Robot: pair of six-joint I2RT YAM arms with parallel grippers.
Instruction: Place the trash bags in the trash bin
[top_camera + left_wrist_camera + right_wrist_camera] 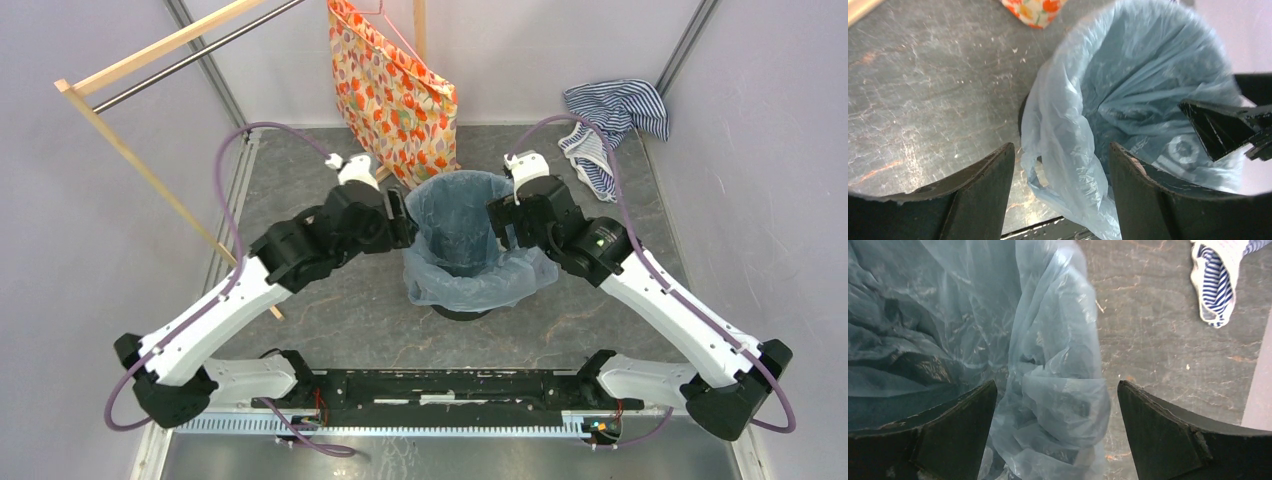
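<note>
left tool (1060,150) spread astride bag (470,280) edge | right tool (1056,385) spread likewise | risk: an uneven tug could tear it or tip bin (462,313)

My left arm (215,315) and right arm (670,300) wear white shells on the long links and are black at the joints and bases. A purple cable (262,125) loops along each to a white block (355,168) at the wrist. A green light (600,240) glows on a black joint of my right arm. The fingers of my left gripper (1060,147) and right gripper (1057,384) are matte black wedges with scuffed edges.
</note>
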